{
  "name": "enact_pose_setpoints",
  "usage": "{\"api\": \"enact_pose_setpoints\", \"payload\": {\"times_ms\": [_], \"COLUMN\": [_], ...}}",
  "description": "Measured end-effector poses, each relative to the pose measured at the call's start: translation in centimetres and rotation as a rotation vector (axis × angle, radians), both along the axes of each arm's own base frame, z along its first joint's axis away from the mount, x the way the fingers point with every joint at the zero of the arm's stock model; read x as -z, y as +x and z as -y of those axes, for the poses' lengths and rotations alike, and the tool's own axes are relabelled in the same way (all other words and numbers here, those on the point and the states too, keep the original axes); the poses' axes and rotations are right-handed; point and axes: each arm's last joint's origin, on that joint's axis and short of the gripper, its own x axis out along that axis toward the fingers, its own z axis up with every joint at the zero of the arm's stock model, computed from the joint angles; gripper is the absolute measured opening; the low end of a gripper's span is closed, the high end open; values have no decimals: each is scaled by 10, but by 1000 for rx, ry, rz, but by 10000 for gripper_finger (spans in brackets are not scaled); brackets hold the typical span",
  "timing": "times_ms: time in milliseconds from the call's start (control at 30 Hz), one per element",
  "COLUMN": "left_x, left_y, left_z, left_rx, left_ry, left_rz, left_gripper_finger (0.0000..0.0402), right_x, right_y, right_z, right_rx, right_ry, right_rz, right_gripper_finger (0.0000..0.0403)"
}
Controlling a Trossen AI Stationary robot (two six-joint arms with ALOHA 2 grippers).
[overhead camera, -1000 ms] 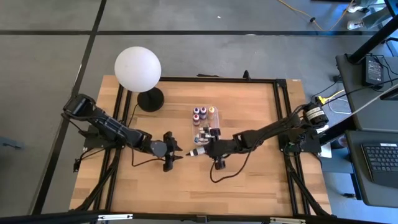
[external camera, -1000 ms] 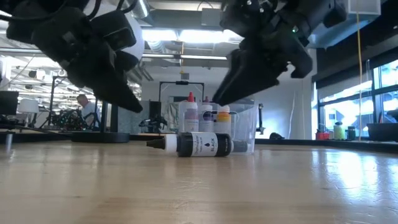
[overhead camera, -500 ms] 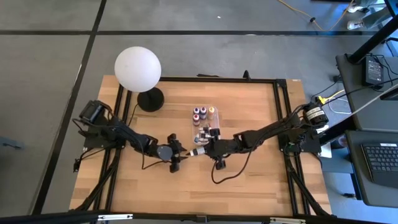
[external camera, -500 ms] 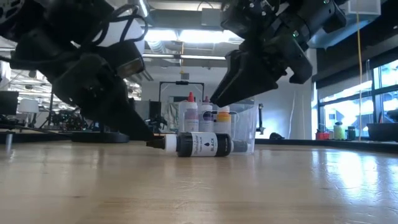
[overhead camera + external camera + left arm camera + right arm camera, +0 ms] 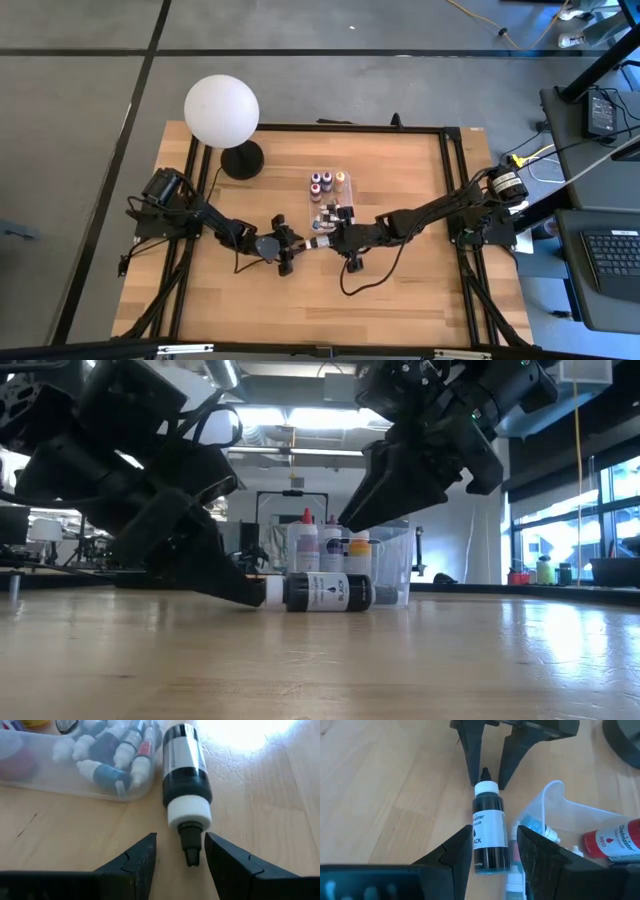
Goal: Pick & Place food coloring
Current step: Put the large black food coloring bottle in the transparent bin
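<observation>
A black food coloring bottle [image 5: 184, 775] [image 5: 318, 243] lies on its side on the table, its dark tip [image 5: 191, 847] pointing toward the table's left edge. My left gripper [image 5: 181, 857] [image 5: 238, 588] is open and low at the table. Its fingers stand on either side of the tip with a gap on both sides. My right gripper [image 5: 492, 851] [image 5: 368, 510] hangs open above the bottle's body without touching it. More food coloring bottles [image 5: 327, 182] stand upright in the clear plastic box [image 5: 345, 197], and small ones [image 5: 107, 755] lie at its near end.
The clear box stands just beyond the lying bottle, toward the far edge. A white globe lamp [image 5: 221, 110] on a dark round base [image 5: 242, 158] stands at the far left. Bare wood lies on the near half of the table [image 5: 400, 300].
My left gripper has come down to the table and moved toward the right edge, tipping up closer to level, until its open fingers flank the lying bottle's tip. The bottle has stayed where it was.
</observation>
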Motion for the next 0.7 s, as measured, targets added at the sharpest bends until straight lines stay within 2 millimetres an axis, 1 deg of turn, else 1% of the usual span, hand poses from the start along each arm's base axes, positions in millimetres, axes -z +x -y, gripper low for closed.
{"api": "enact_pose_setpoints", "payload": {"times_ms": [100, 433, 467, 600, 700], "left_x": [-1, -1, -1, -1, -6], "left_y": [0, 1, 1, 1, 0], "left_z": [0, 0, 0, 0, 1], "left_rx": [16, 37, 40, 50, 69], "left_ry": [16, 48, 53, 69, 66], "left_rz": [3, 0, -1, -5, 2], "left_gripper_finger": [143, 44, 38, 36, 36], "right_x": [0, 0, 0, 0, 0], "right_y": [0, 0, 0, 0, 0], "right_z": [0, 0, 0, 0, 0], "right_rx": [0, -1, -1, 0, 11], "right_ry": [0, -1, -1, 0, 10], "right_rz": [0, -1, -1, -1, -5], "right_gripper_finger": [158, 158, 158, 158, 158]}}
